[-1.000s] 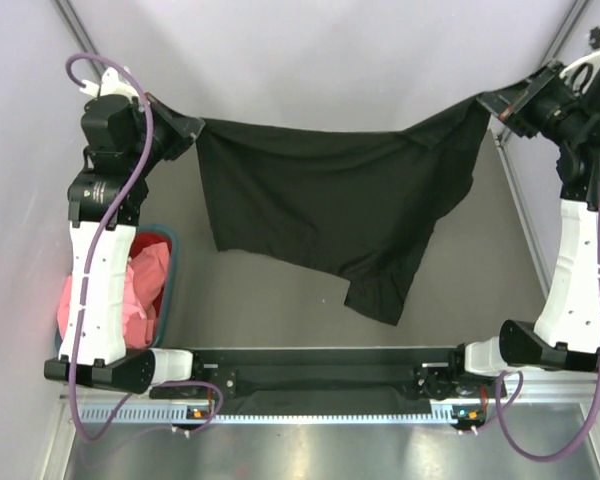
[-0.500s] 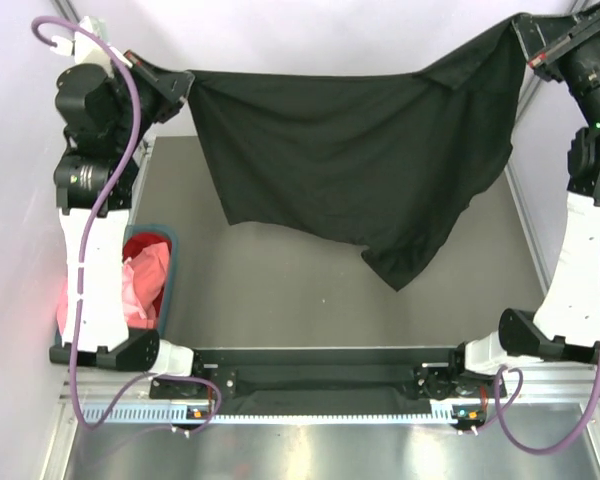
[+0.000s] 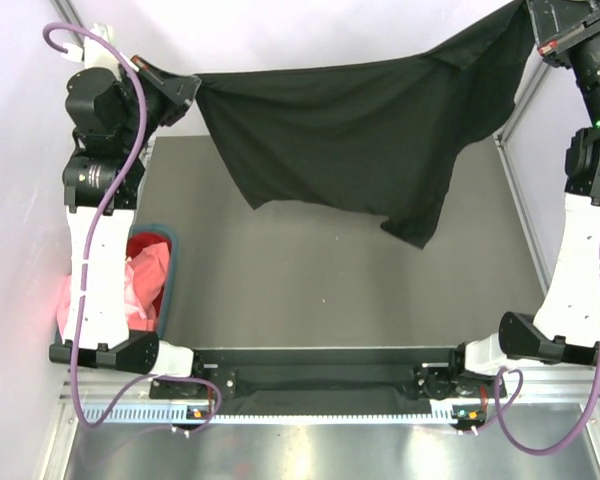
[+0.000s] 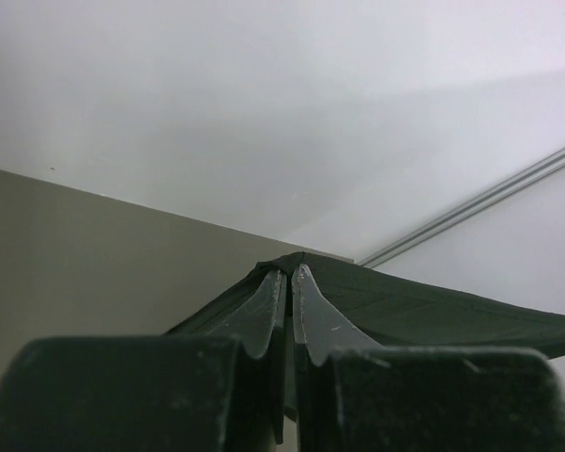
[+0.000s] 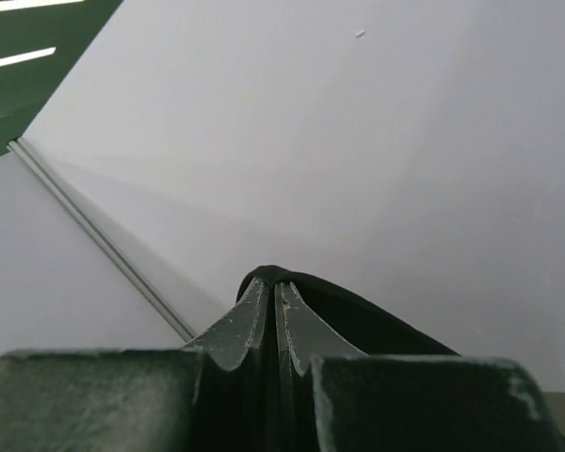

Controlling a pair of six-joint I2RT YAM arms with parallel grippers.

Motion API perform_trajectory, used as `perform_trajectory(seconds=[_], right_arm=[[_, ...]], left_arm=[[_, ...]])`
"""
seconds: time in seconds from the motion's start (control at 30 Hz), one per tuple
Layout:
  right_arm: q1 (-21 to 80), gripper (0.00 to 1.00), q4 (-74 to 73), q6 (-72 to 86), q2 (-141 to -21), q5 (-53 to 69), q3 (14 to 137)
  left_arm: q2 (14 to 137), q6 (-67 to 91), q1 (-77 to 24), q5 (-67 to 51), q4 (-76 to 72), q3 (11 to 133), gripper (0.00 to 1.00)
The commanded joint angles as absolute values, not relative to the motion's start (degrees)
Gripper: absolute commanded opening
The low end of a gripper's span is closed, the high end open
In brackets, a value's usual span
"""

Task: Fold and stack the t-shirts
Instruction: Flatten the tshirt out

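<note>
Black t-shirt (image 3: 350, 140) hangs spread in the air between the two arms, its top edge sagging slightly in the middle. The left gripper (image 4: 288, 273) is pinched tight on one upper corner, and the right gripper (image 5: 272, 281) is clamped on the other (held higher, by the frame post). The uneven lower edge dangles over the grey table (image 3: 310, 300), lowest at right. A pink shirt (image 3: 146, 288) and a red shirt (image 3: 145, 245) lie in the teal basket (image 3: 171, 243) beside the left arm.
</note>
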State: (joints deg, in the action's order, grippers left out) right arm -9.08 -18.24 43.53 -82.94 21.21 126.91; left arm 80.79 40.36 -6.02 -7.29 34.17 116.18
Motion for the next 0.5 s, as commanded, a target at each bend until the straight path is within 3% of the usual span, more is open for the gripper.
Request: perform_trajectory(seconds=[0.0, 0.47], right_arm=[[-10.0, 0.0, -12.9, 43.8, -79.8, 19.6, 131.2], [-10.0, 0.0, -8.8, 40.8, -58.8, 16.0, 122.8]], left_arm=[[76.6, 42.3, -5.8, -7.1, 26.4, 116.1, 0.0], [62.1, 38.3, -6.6, -9.1, 24.2, 117.3, 0.0]])
